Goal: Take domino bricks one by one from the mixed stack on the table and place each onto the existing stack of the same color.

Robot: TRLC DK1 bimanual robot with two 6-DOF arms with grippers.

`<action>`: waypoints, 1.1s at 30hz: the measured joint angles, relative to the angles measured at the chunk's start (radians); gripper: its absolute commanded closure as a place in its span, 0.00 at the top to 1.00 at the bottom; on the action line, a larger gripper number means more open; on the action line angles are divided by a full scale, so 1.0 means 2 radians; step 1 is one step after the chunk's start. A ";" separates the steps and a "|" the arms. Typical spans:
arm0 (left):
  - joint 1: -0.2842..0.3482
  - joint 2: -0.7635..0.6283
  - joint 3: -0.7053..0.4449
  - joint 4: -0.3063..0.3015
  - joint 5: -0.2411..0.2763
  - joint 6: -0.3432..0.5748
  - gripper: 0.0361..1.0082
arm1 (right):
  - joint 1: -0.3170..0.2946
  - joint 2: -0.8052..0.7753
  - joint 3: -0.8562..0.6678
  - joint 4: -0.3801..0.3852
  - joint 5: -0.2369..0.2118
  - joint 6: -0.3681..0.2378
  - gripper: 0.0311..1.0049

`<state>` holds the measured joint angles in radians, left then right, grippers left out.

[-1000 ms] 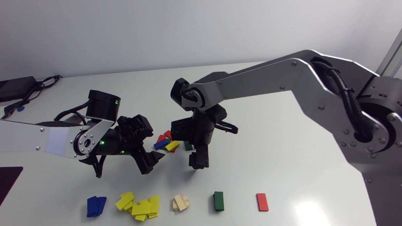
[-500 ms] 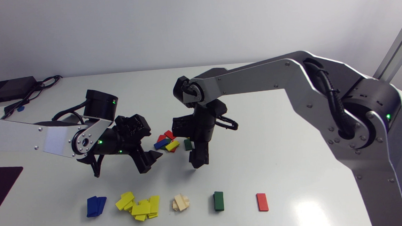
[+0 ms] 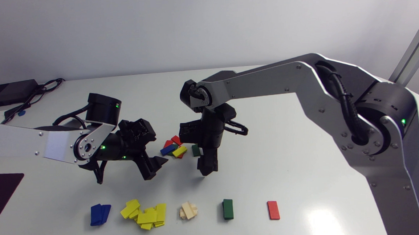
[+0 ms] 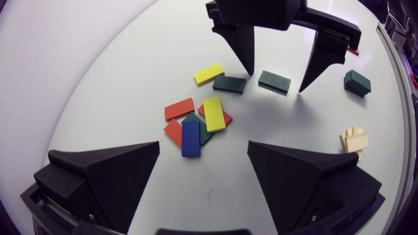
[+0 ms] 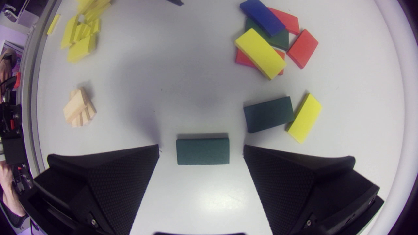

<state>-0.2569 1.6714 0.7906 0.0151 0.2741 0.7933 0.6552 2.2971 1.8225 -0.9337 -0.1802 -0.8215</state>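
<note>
While your right tool hangs wide open astride the loose green brick on the tabletop, you're at the pick: lower, close on its ends, then carry it to the green stack

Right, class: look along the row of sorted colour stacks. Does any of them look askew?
Yes. The yellow stack is a loose heap, with bricks lying at different angles. The natural wood stack is fanned, its bricks twisted against each other. The green stack is neat.
</note>
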 measured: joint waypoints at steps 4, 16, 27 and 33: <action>0.003 0.000 0.000 0.000 0.001 0.002 0.95 | 0.000 0.000 0.000 0.000 0.008 0.000 0.90; 0.007 -0.001 0.000 -0.002 0.005 0.004 0.95 | 0.005 0.002 0.010 -0.010 0.018 0.000 0.90; 0.007 -0.002 0.000 -0.006 0.005 0.006 0.95 | 0.007 0.016 0.029 -0.030 0.031 0.000 0.90; 0.007 -0.002 0.000 -0.006 0.006 0.006 0.95 | 0.007 0.018 0.033 -0.035 0.031 0.000 0.89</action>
<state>-0.2428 1.6680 0.7906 0.0036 0.2852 0.8043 0.6685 2.3333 1.8885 -1.0039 -0.1188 -0.8219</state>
